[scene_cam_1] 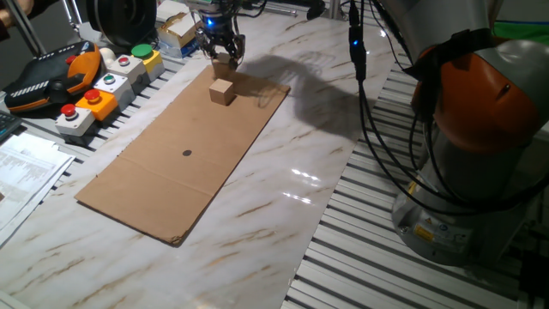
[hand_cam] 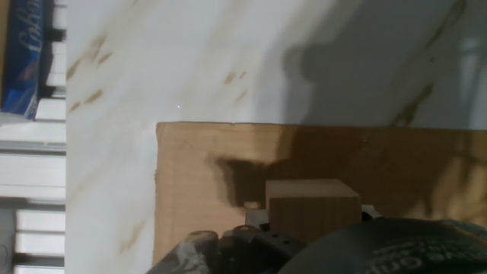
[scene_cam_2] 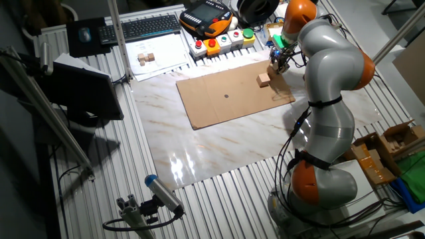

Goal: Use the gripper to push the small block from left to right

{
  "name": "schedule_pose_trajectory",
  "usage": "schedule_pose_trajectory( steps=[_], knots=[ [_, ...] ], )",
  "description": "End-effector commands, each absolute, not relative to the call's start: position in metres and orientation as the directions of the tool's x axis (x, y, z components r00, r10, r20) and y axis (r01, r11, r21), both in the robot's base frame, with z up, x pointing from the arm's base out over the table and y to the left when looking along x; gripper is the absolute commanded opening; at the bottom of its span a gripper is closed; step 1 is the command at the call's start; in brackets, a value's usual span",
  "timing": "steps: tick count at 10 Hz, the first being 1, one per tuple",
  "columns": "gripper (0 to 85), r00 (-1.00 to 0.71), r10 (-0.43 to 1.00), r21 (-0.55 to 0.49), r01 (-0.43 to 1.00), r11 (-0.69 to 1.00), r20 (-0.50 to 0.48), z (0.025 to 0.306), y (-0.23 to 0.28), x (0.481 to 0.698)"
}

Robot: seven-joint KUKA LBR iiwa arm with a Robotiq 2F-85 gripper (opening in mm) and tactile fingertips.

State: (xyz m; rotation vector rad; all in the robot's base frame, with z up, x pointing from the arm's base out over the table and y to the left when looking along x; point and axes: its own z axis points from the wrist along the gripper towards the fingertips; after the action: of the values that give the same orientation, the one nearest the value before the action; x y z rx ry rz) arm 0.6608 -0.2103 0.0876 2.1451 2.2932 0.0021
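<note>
The small wooden block (scene_cam_1: 222,91) sits on the far end of a flat cardboard sheet (scene_cam_1: 184,154). It also shows in the other fixed view (scene_cam_2: 264,79). My black gripper (scene_cam_1: 226,58), with a blue light above it, hangs just beyond the block over the sheet's far corner, close to it but apart from it. It also shows in the other fixed view (scene_cam_2: 279,65). Its two fingers hold another wooden block between them.
A row of button boxes (scene_cam_1: 103,90) and an orange-and-black pendant (scene_cam_1: 51,73) lie left of the sheet. Small cartons (scene_cam_1: 176,30) stand behind the gripper. The arm's base (scene_cam_1: 480,146) and cables (scene_cam_1: 369,112) are at the right. Papers (scene_cam_1: 26,167) lie at the left edge.
</note>
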Motion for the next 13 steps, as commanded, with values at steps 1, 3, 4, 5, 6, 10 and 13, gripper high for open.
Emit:
schedule_pose_trajectory(
  steps=[1, 3, 4, 5, 6, 10, 13],
  knots=[
    [0.7, -0.068, 0.998, 0.002, 0.998, 0.068, 0.000, 0.088, -0.211, 0.658],
    [0.7, -0.062, 0.998, 0.001, 0.998, 0.062, 0.008, 0.087, -0.210, 0.652],
    [0.7, -0.056, 0.998, -0.002, 0.998, 0.056, 0.008, 0.087, -0.210, 0.650],
    [0.7, -0.053, 0.999, -0.004, 0.999, 0.053, 0.006, 0.087, -0.210, 0.649],
    [0.7, -0.051, 0.999, -0.005, 0.999, 0.051, 0.009, 0.084, -0.210, 0.648],
    [0.7, -0.048, 0.998, 0.002, 0.999, 0.048, 0.035, 0.072, -0.207, 0.642],
    [0.7, -0.044, 0.999, 0.005, 0.999, 0.043, 0.032, 0.071, -0.201, 0.640]
  ],
)
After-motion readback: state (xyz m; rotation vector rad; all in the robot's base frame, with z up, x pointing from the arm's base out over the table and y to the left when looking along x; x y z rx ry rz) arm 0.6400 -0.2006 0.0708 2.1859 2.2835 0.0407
